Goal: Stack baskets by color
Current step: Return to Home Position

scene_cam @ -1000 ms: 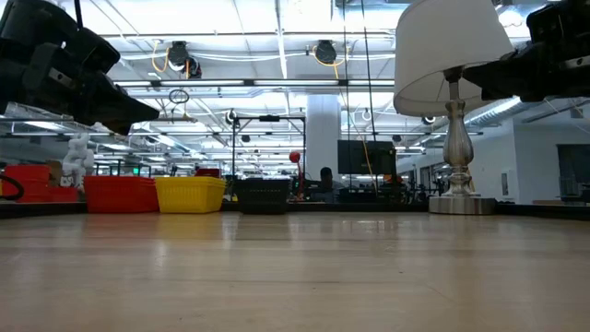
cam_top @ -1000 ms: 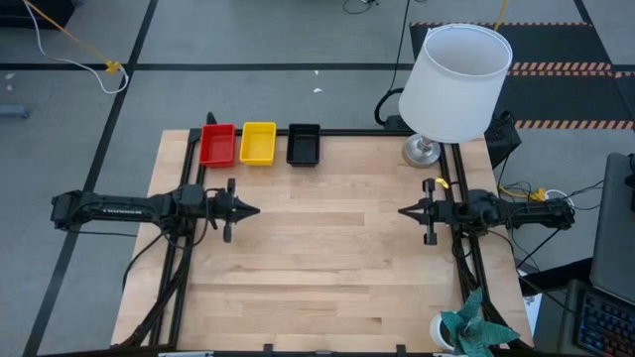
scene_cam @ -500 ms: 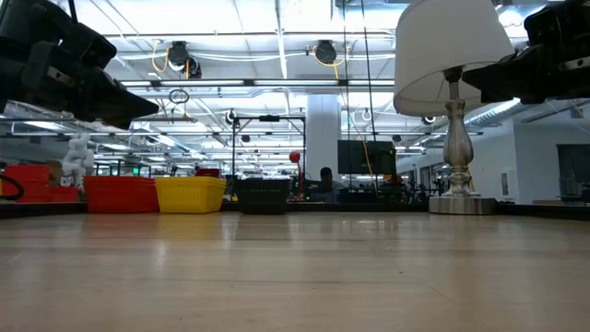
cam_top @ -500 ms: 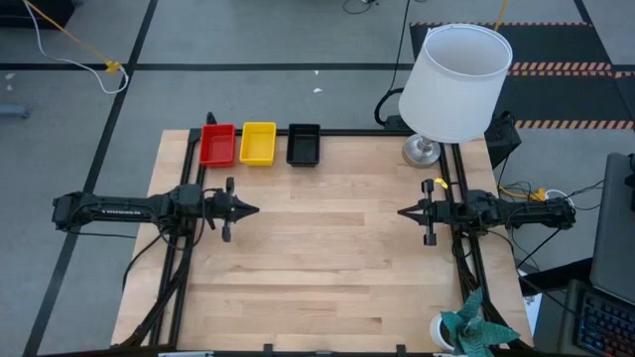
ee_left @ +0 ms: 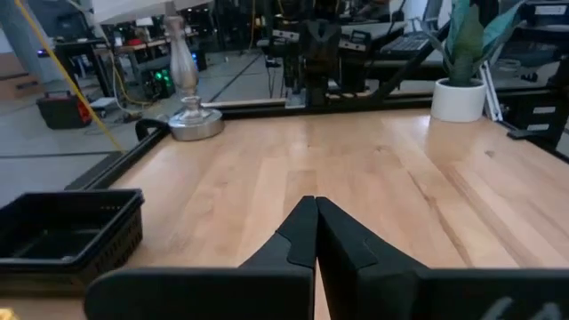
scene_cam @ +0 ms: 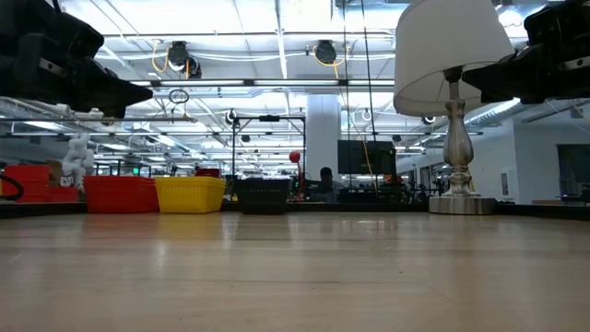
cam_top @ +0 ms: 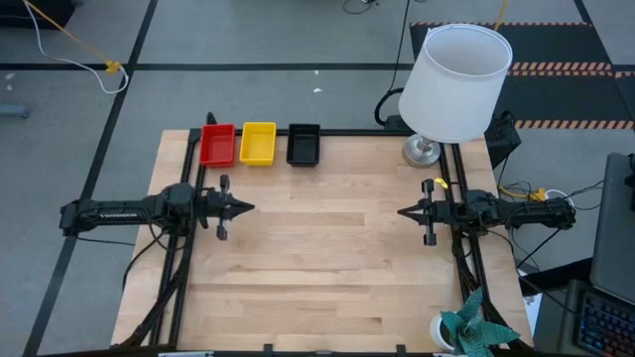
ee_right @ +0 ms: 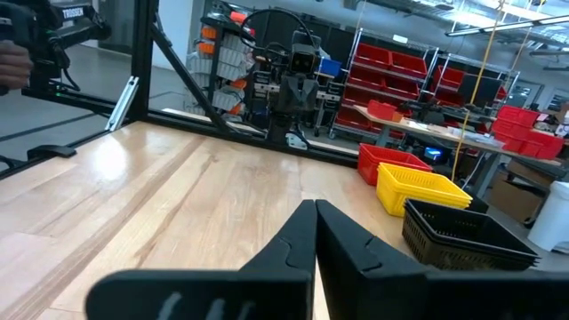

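Here we see the red baskets point(cam_top: 217, 145), yellow baskets point(cam_top: 258, 144) and black baskets point(cam_top: 304, 145) in line with the lamp point(cam_top: 458, 79). The left tool point(cam_top: 248, 207) and right tool point(cam_top: 403, 212) are closed, empty; unevenly nested ones might slip.

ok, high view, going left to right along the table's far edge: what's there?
red basket → yellow basket → black basket → white lamp

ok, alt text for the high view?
Overhead: a red plastic mesh basket, a yellow mesh basket and a black mesh basket sit side by side at the upper-left edge of the light wooden table. The left gripper and right gripper hover at the table's sides, fingers shut, pointing at each other. A white-shaded lamp stands upper right.
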### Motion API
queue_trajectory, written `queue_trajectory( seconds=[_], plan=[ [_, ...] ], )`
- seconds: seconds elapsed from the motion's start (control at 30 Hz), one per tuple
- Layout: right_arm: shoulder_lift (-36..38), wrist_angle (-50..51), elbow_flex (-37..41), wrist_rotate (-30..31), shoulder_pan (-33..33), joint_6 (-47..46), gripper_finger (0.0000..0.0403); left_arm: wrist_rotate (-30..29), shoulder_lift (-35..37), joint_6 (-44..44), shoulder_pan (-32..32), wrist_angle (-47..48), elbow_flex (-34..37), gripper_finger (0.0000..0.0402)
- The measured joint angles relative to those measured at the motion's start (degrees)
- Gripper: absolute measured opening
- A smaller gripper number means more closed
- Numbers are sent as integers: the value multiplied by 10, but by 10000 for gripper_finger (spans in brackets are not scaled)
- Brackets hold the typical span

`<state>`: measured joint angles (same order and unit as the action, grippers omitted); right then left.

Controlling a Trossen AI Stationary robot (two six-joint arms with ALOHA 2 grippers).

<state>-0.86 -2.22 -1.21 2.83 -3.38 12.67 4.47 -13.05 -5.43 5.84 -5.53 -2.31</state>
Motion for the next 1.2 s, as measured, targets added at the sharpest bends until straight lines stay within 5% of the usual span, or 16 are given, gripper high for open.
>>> queue_trajectory(
  seconds=[0.27, 1.2],
  plan=[
    [0, 0, 0, 0, 0, 0, 0, 0, 67, 5, 7, 89, 0, 3],
    [0, -1, 0, 1, 0, 0, 0, 40, 128, -9, -3, 37, 17, 1]
  ],
)
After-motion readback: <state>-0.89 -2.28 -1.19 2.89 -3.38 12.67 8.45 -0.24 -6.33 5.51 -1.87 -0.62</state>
